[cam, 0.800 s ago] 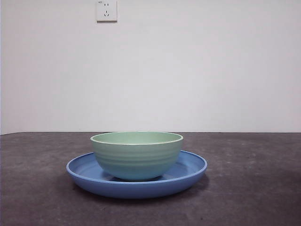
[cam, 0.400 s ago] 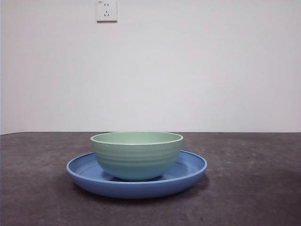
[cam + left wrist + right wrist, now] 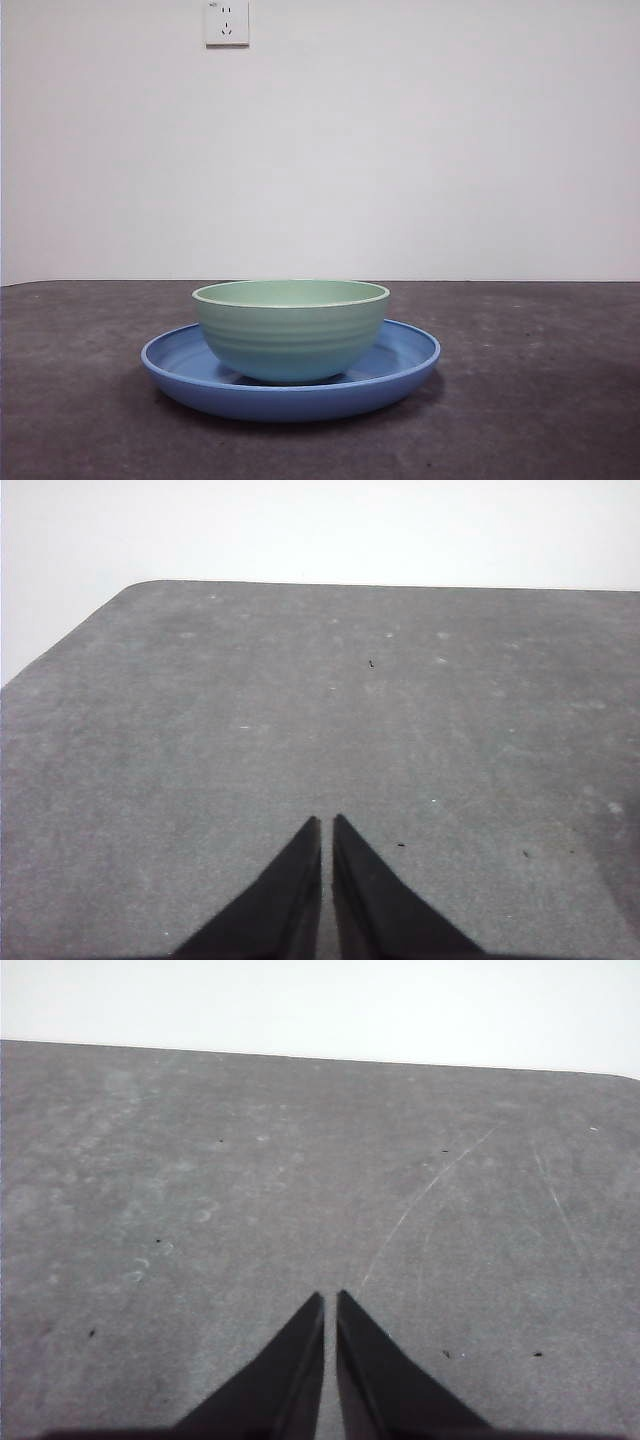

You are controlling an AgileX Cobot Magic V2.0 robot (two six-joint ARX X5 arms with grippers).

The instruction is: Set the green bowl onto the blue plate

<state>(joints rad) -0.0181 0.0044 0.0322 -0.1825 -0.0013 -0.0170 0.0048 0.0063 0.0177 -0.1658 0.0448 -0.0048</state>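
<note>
The green bowl (image 3: pixel 290 330) stands upright in the middle of the blue plate (image 3: pixel 405 362), which lies on the dark grey table in the front view. Neither arm shows in the front view. My left gripper (image 3: pixel 327 825) is shut and empty over bare table; the bowl and plate do not show in its wrist view. My right gripper (image 3: pixel 331 1300) is shut and empty over bare table, also away from the bowl and plate.
A white wall with a power socket (image 3: pixel 227 22) stands behind the table. The table's rounded far corners show in the left wrist view (image 3: pixel 140 585) and in the right wrist view (image 3: pixel 615 1077).
</note>
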